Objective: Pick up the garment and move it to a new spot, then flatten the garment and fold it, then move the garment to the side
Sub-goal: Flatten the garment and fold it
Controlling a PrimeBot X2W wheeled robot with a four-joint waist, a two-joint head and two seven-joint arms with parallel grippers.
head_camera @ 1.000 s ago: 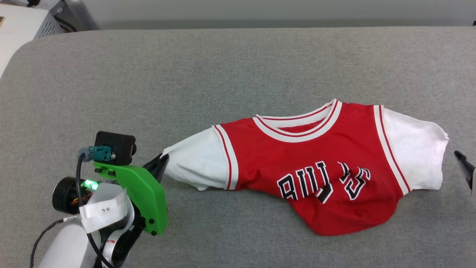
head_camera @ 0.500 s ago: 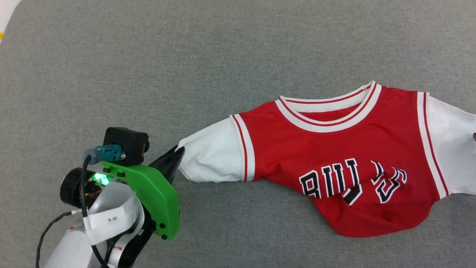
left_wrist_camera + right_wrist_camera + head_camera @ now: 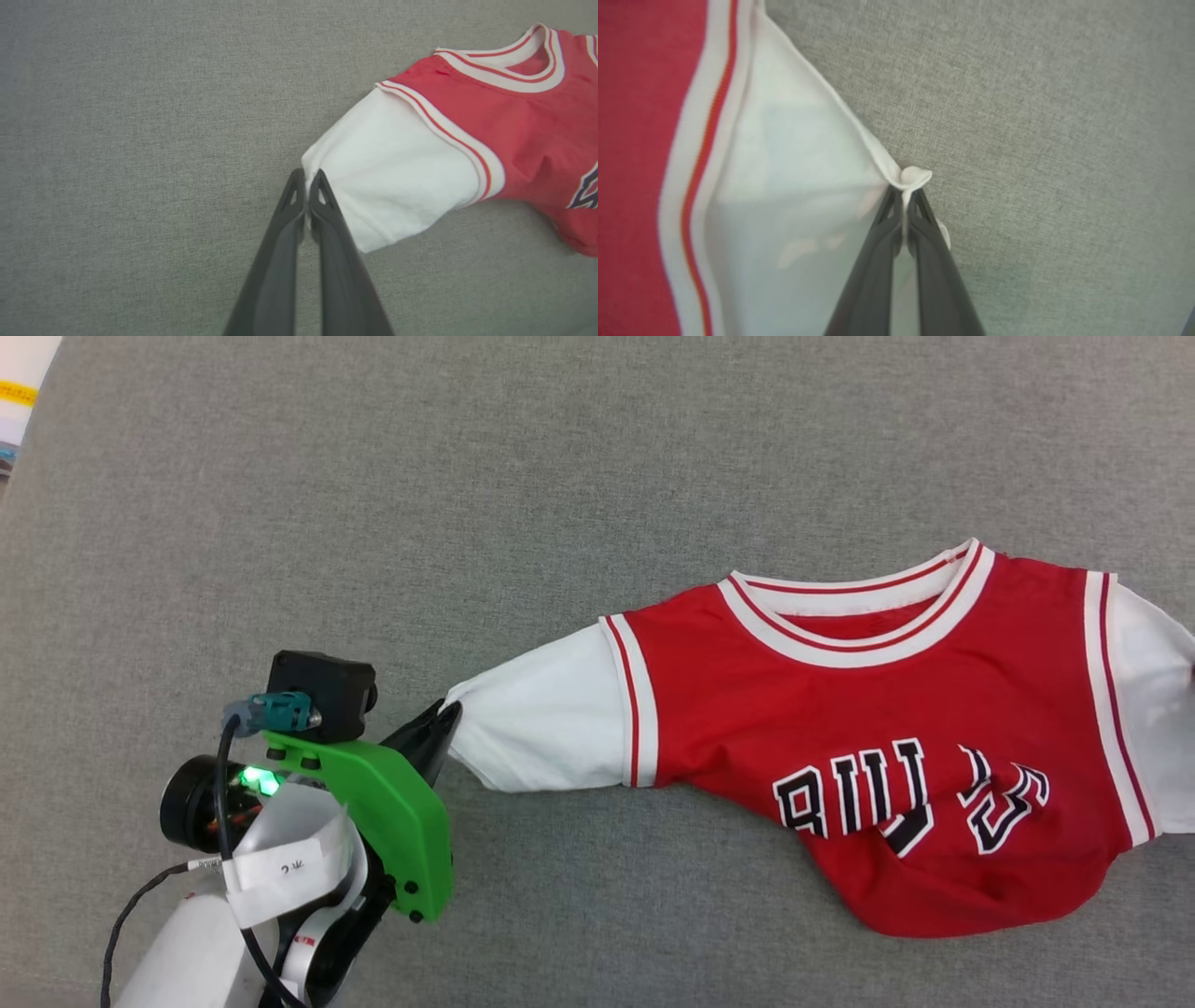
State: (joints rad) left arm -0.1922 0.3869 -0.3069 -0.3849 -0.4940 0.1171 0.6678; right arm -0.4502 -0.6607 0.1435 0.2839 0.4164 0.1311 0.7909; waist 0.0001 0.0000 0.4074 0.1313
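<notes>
The red shirt (image 3: pixel 840 709) lies chest-up on the grey cloth-covered counter (image 3: pixel 467 476), stretched between the two grippers. The left gripper (image 3: pixel 448 714) is pinched narrow on the cuff of one white sleeve (image 3: pixel 392 177), and the rest of the shirt runs away from its fingertips to the right. The right gripper (image 3: pixel 906 191) is clamped on the edge of the other white sleeve (image 3: pixel 794 186), with a small curl of cloth poking out just past its tips. The red body with its striped trim lies to that gripper's left.

Grey fabric surface (image 3: pixel 467 476), pale object (image 3: pixel 26 369) off its corner.
</notes>
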